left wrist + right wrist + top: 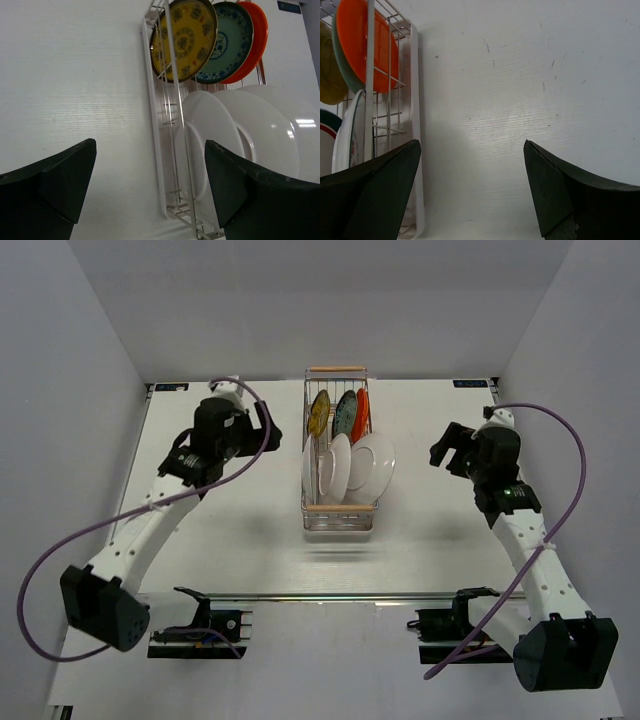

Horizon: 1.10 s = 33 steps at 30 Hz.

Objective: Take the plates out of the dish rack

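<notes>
Left gripper (150, 150), left of the rack: jaws wide apart, empty. Long silver wire dish rack (340, 525) sits between the grippers. The small round plates (348, 465) stand on edge inside, white near, yellow, teal and orange-red far. Right gripper (471, 145): jaws apart, empty. Suggest pinching one rim from above and lifting straight clear of the wires.

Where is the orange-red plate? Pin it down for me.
In the top view, the orange-red plate stands on edge in the far half of the dish rack, just right of the teal plate and beyond the white plates.
</notes>
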### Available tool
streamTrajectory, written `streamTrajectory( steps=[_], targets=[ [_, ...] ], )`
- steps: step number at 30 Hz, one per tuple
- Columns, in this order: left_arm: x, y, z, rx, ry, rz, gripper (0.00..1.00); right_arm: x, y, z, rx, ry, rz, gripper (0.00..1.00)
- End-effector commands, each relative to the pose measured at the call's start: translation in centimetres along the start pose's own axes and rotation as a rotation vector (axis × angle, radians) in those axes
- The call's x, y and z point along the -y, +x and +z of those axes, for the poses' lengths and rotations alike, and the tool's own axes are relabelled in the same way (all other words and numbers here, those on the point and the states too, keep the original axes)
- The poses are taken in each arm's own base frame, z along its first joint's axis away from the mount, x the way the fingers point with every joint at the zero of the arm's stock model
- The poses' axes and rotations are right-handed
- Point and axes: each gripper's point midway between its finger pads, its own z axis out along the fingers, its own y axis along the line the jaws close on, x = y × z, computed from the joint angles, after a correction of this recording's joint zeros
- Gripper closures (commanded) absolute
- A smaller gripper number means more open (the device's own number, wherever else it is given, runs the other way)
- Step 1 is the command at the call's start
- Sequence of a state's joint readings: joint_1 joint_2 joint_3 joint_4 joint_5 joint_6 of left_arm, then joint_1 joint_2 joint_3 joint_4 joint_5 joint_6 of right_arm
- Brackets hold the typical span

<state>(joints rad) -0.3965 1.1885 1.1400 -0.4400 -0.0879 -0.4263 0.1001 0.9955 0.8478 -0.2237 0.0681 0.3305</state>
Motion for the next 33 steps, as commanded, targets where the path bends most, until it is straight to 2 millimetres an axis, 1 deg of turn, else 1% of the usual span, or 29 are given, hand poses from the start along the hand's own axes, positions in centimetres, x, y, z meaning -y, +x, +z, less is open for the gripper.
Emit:
streamTrajectory(
  steps=[1,2,3,5,6,7,8,9,10,12,13,14,17,18,19,21,22,23,24,25,26,27,29,30,32,33],
  targets=[
    [3.1,-0.4,0.4,-0.057,0.119,0.027,0.02,0.1,-1.4,-0.4,0.010,0.021,-0.020,0.11],
    [3.1,0.0,1.1,-0.073,0.115,0.024,0.02,0.3,-1.1,-0.3,0.003,0.031,-0.021,0.11],
    [3.5,-0.2,1.1,-0.077,0.131,0.016,0.02,0.4,-1.0,-0.1,-0.004,0.041,-0.020,0.11],
    [4.7,0.6,1.4,-0.103,0.166,0.021,0.02,0.6,-1.1,0.0,-0.004,0.055,-0.019,0.11],
    [4.9,0.3,1.5,-0.100,0.167,0.015,0.02,0.7,-0.9,0.2,-0.019,0.060,-0.018,0.11],
    [5.5,0.5,1.5,-0.110,0.179,0.019,0.02,0.7,-0.8,0.2,-0.023,0.061,-0.016,0.11],
    [6.1,0.9,1.4,-0.126,0.188,0.026,0.02,0.7,-0.8,0.2,-0.026,0.062,-0.016,0.11],
    [6.4,1.4,1.8,-0.144,0.192,0.032,0.02,0.8,-0.6,0.4,-0.036,0.067,-0.018,0.11],
    [7.0,1.3,1.8,-0.146,0.203,0.037,0.02,0.8,-0.3,0.5,-0.042,0.066,-0.018,0.11],
    [8.2,2.2,1.9,-0.175,0.226,0.054,0.02,1.0,0.1,0.7,-0.061,0.074,-0.020,0.11],
    [8.5,2.1,1.9,-0.171,0.225,0.058,0.02,1.0,0.1,0.6,-0.065,0.077,-0.020,0.11],
    [9.0,2.4,1.8,-0.175,0.231,0.067,0.02,1.2,0.2,0.7,-0.068,0.082,-0.019,0.11],
    [9.4,2.5,1.9,-0.173,0.212,0.082,0.02,1.1,0.4,0.8,-0.075,0.080,-0.020,0.11],
    [10.0,3.1,1.8,-0.194,0.220,0.092,0.02,1.1,0.6,0.9,-0.081,0.077,-0.019,0.11],
    [9.4,3.5,2.5,-0.201,0.161,0.104,0.02,1.1,0.7,0.9,-0.085,0.079,-0.019,0.11],
    [9.6,4.3,2.8,-0.218,0.119,0.116,0.02,1.2,0.8,1.0,-0.088,0.080,-0.019,0.11],
    [9.0,5.4,3.3,-0.252,0.074,0.128,0.02,1.3,0.9,0.9,-0.090,0.087,-0.016,0.11],
    [8.7,5.7,3.5,-0.258,0.021,0.143,0.02,1.4,0.9,1.0,-0.093,0.093,-0.016,0.11],
    [8.5,4.8,3.6,-0.229,-0.001,0.135,0.02,1.4,1.0,1.0,-0.093,0.093,-0.017,0.11],
    [8.2,5.4,3.7,-0.247,-0.035,0.145,0.04,1.4,0.9,0.9,-0.093,0.094,-0.017,0.11],
    [8.1,5.0,3.6,-0.226,-0.068,0.148,0.05,1.4,1.0,0.9,-0.093,0.093,-0.016,0.11],
    [7.8,4.9,3.7,-0.220,-0.088,0.146,0.07,1.5,1.0,0.9,-0.091,0.099,-0.014,0.11],
    [8.2,5.6,3.6,-0.234,-0.106,0.165,0.14,1.7,1.0,0.9,-0.092,0.106,-0.012,0.11],
    [8.1,5.3,3.8,-0.224,-0.127,0.168,0.17,1.7,1.1,1.0,-0.093,0.107,-0.011,0.11],
    [8.5,6.4,3.8,-0.251,-0.136,0.192,0.23,1.9,1.3,1.1,-0.099,0.113,-0.010,0.11],
    [8.9,6.1,3.8,-0.240,-0.143,0.195,0.25,1.8,1.3,1.1,-0.101,0.111,-0.013,0.11]
  ],
)
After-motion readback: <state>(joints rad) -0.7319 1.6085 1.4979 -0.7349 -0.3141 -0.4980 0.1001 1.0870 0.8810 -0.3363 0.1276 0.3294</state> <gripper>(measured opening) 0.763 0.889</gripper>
